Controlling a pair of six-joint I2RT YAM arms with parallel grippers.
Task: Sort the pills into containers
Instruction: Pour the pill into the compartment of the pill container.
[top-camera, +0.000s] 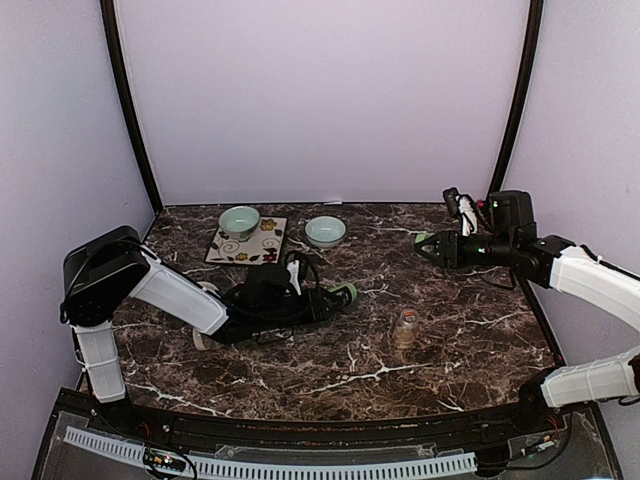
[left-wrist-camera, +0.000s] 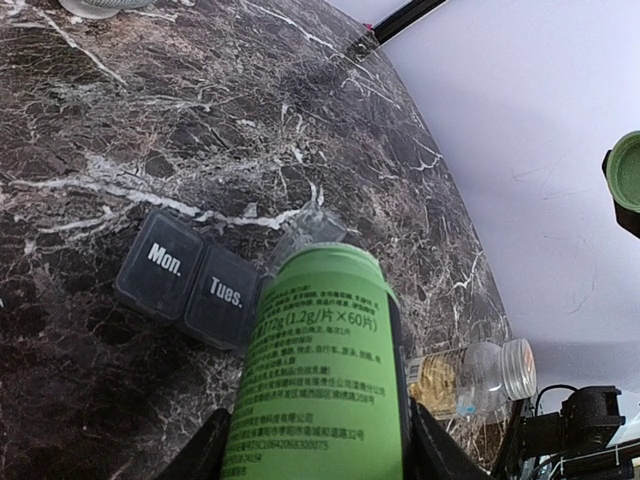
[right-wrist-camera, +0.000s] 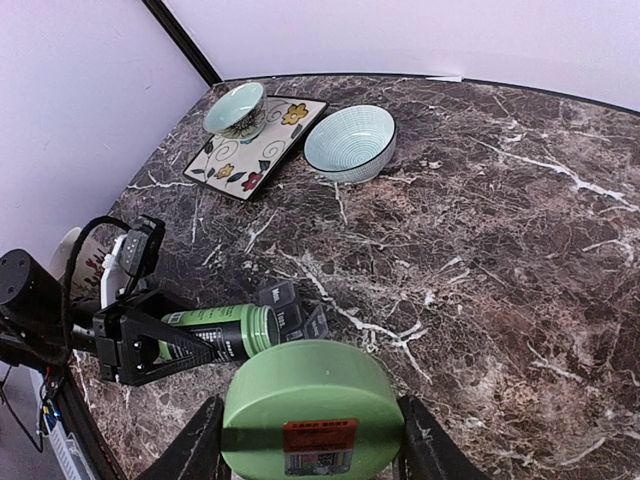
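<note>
My left gripper (left-wrist-camera: 320, 445) is shut on a green pill bottle (left-wrist-camera: 320, 370). The bottle lies tipped on its side, uncapped, its mouth (right-wrist-camera: 262, 329) right at a dark pill organizer (left-wrist-camera: 190, 280) with lids marked Mon. and Tues.; one lid (left-wrist-camera: 305, 235) stands open. No pills show at the mouth. My right gripper (right-wrist-camera: 310, 445) is shut on the bottle's green cap (right-wrist-camera: 312, 400) and hangs above the table's right side (top-camera: 430, 245). A clear bottle (top-camera: 406, 328) of yellow pills stands upright between the two arms.
Two pale green bowls sit at the back: one (top-camera: 239, 220) on a floral square plate (top-camera: 262, 243), the other (top-camera: 325, 231) on the marble beside it. The left arm (top-camera: 180, 297) stretches low across the table's left half. Purple walls close in three sides.
</note>
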